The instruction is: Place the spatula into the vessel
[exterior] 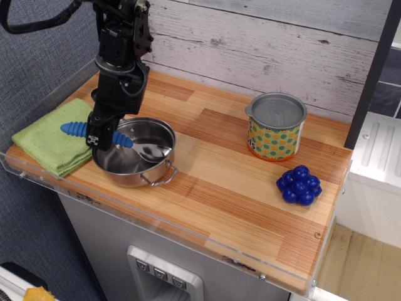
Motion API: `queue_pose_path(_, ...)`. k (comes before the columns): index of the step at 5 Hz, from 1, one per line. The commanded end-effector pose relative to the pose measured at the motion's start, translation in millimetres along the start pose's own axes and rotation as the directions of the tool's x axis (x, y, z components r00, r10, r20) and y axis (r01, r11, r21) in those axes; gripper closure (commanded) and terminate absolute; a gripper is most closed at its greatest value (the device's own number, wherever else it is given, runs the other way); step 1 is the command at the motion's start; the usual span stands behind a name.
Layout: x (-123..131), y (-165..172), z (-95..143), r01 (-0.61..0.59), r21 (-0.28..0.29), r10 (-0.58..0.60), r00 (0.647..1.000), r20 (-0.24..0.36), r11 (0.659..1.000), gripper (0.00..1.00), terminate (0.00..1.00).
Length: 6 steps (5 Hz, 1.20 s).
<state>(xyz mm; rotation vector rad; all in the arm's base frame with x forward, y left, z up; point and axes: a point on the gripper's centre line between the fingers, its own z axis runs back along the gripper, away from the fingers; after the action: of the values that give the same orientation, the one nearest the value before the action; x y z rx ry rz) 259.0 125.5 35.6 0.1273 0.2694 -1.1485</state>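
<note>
The spatula (106, 134) is held by the end effector (100, 133), whose fingers are closed around the ribbed blue handle partway along its length. The handle is seen projecting to the left, over the edge of a green cloth (53, 142), while the shiny metal bowl of the utensil is lowered inside the vessel (133, 154), resting at or just above the pot's floor; actual contact cannot be confirmed. The vessel is placed at the left end of the wooden bench (238, 188), just beside the cloth, with one wire loop handle turned toward the front edge. The black arm is positioned directly above the pot's left rim, descending from the top of the view. Well apart to the right, a polka-dot can (276, 127) with a grey lid is set near the back wall, and a blue knobbly ball (299, 185) is found in front of it.
</note>
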Motion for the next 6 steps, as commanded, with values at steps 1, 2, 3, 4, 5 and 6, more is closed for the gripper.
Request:
queue_pose_path(1, -26, -15, 29, -0.057, 0.075, 0.053, 0.998, 0.045, 0.996, 0.00, 0.00)
queue_pose_path(2, -26, -20, 44, -0.063, 0.112, 0.058, 0.997, 0.048, 0.992, 0.00, 0.00)
queue_pose_path(3, -21, -28, 63, -0.085, 0.131, 0.076, 0.994, 0.076, 0.988, 0.00, 0.00)
queue_pose_path(4, -7, -38, 83, -0.116, 0.107, 0.106, 0.990, 0.091, 0.988, 0.00, 0.00)
queue_pose_path(5, 7, -53, 99, -0.159, 0.063, 0.151, 0.981, 0.119, 0.985, 0.00, 0.00)
queue_pose_path(6, 26, -68, 111, -0.269, 0.051, 0.254, 0.948, 0.191, 0.962, 0.00, 0.00)
